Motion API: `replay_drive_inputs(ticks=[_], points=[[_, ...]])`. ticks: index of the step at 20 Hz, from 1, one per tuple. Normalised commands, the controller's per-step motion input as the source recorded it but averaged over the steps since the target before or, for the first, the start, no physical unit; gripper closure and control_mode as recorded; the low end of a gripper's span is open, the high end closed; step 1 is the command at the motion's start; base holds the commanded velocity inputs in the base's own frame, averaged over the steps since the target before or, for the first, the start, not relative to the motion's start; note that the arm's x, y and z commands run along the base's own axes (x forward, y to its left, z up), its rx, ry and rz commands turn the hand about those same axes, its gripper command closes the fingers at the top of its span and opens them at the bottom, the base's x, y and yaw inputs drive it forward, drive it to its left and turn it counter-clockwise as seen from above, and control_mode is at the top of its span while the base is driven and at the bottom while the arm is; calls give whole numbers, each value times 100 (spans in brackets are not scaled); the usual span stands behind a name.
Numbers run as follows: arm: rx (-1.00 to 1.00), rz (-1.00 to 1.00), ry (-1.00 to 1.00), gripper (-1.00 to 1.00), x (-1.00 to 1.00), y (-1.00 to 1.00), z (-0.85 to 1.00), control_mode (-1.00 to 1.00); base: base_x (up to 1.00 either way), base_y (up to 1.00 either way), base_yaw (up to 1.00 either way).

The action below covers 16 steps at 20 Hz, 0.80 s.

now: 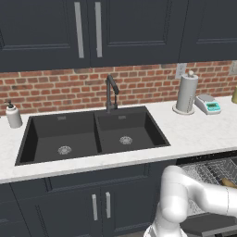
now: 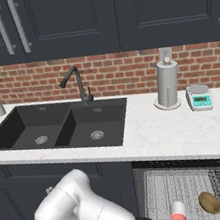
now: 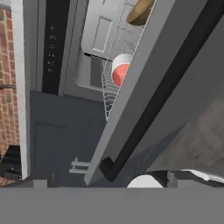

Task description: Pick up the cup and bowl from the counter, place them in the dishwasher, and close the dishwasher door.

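Observation:
The dishwasher (image 2: 187, 182) stands open below the counter (image 2: 161, 134), its silver wire rack (image 1: 210, 169) pulled out. In the rack sits the cup (image 2: 177, 211), pale with a red top, and right of it the tan bowl (image 2: 209, 202). The hand view looks along the dishwasher door (image 3: 144, 100) from close by, its pale inner edge and dark front running diagonally, with the cup (image 3: 121, 70) and the bowl (image 3: 140, 11) beyond it. My arm (image 1: 194, 194) bends low toward the door. The fingers are wide open; nothing is held.
A black double sink (image 1: 92, 134) with a dark faucet (image 1: 111, 92) is set in the counter. At the back right stand a paper-towel roll (image 1: 186, 93) and a small scale (image 1: 207, 104). A soap bottle (image 1: 13, 115) stands far left. Handled cabinet doors (image 1: 99, 206) flank the dishwasher.

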Motion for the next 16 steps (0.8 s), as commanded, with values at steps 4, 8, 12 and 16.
replay_drive_inputs(ticks=[4, 8, 12, 16], points=[[0, 0, -39, -100, 46, -11, -70, -100, 0, 0, 0], [1, 2, -23, -100, 62, -69, -65, -100, 0, 0, 0], [0, 4, -13, -100, 50, -82, -79, -100, 0, 0, 0], [0, 5, -14, -100, 33, -69, -89, -100, 0, 0, 0]])
